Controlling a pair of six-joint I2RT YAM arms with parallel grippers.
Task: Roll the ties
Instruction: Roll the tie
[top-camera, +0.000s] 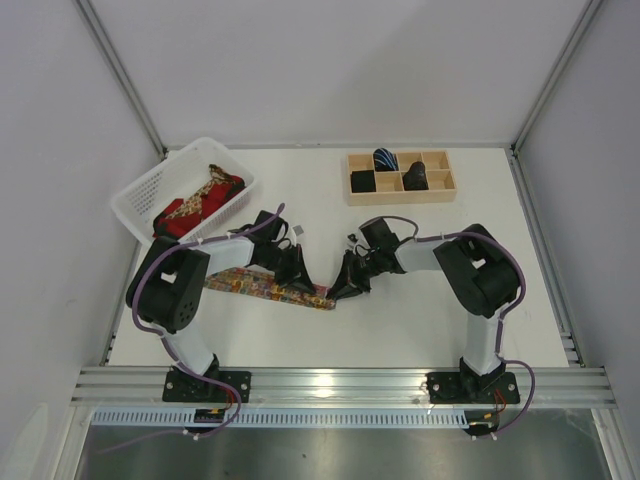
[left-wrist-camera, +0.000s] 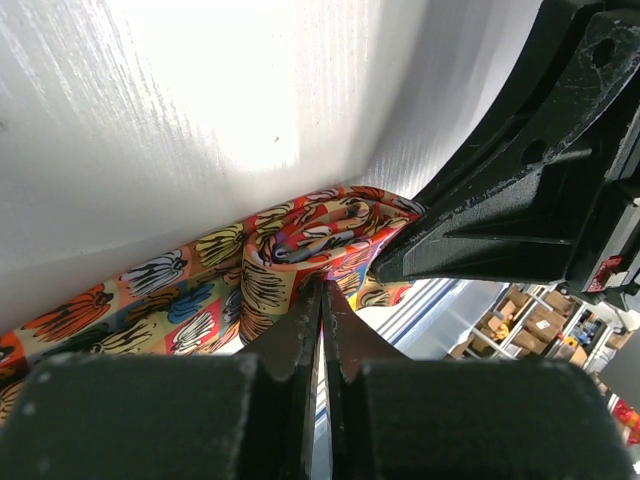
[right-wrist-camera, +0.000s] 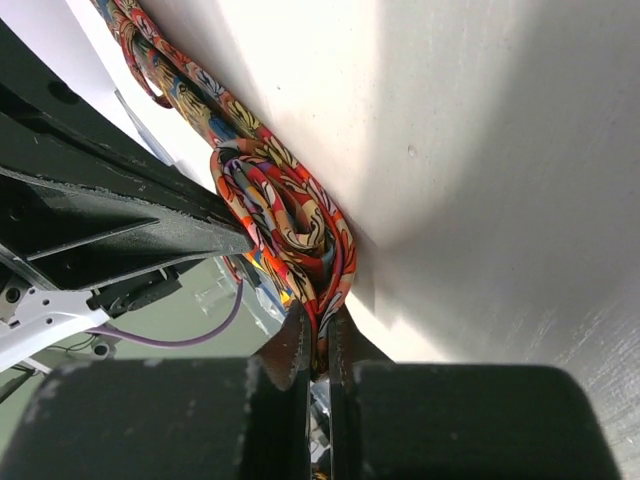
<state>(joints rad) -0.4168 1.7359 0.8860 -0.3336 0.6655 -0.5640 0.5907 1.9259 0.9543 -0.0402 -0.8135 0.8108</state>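
Right pincer (right-wrist-camera: 318, 325) of mine is closed tight on the edge of the floral tie (right-wrist-camera: 290, 215), at its rolled end. Left pincer (left-wrist-camera: 322, 292) is closed too, tips against the roll; whether it grips cloth I cannot tell. From the roll at the centre of the top view, the tie runs left across the table (top-camera: 400, 310).

white table (top-camera: 420, 320) between pale grey walls (top-camera: 340, 60), aluminium rail (top-camera: 340, 384) along its near edge, bright glare on top.
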